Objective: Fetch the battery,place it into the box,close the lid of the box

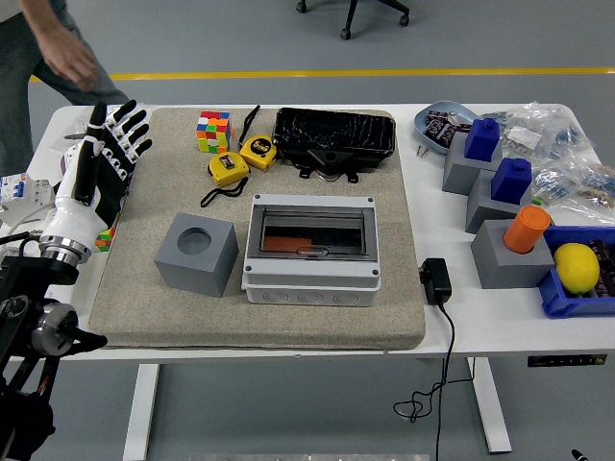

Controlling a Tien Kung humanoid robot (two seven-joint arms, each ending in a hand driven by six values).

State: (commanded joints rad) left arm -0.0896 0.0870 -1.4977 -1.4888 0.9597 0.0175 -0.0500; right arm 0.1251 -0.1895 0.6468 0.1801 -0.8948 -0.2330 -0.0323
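The grey box (pixel 312 279) stands on the tan mat with its clear lid (pixel 314 230) down flat. A reddish-brown flat object (pixel 285 244), which may be the battery, shows through the lid at the left. My left hand (pixel 110 134), white with black-tipped fingers, is raised at the mat's left edge, well away from the box. Its fingers are spread and it holds nothing. A person's hand (pixel 69 56) is at the top left, off the table.
A grey cube with a round hole (pixel 197 253) stands left of the box. Behind are a colour cube (pixel 213 132), two yellow tape measures (pixel 229 168) and a black tray (pixel 334 137). A black adapter (pixel 434 280) and blocks (pixel 509 252) stand at the right.
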